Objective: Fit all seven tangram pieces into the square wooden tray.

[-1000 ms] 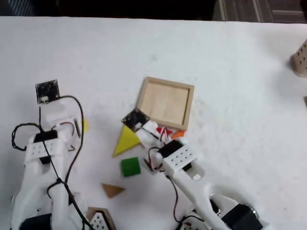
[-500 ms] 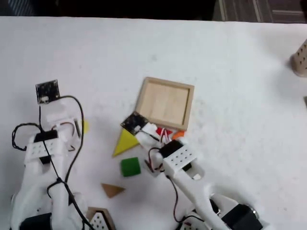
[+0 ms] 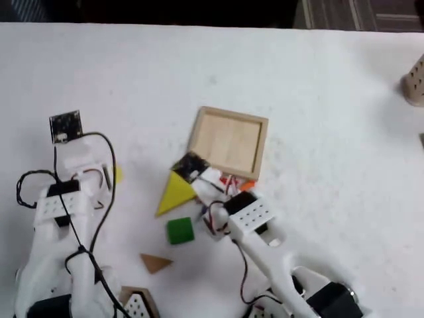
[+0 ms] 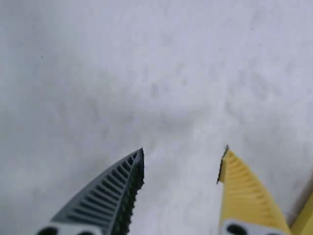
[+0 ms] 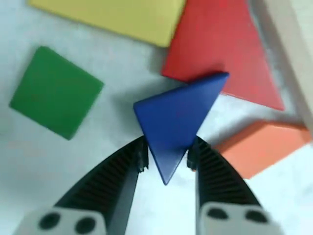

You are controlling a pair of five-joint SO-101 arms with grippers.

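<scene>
Here, blue triangle (image 5: pixel 178 122) pinched by the tray (image 3: pixel 229 114)

The right gripper (image 5: pixel 167 156) pinches the blue triangle's narrow corner, just beside the red triangle (image 5: pixel 220 44) and orange piece (image 5: pixel 259 147) at the tray's near rim. The yellow triangle (image 3: pixel 174 193) and green square (image 3: pixel 179 230) lie nearby, toward the worktop's (image 3: pixel 318 86) near edge. The left gripper (image 4: pixel 181 164) hangs spread over bare worktop.

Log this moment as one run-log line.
right claw shut on blue triangle | left claw open over table | tray empty
</scene>
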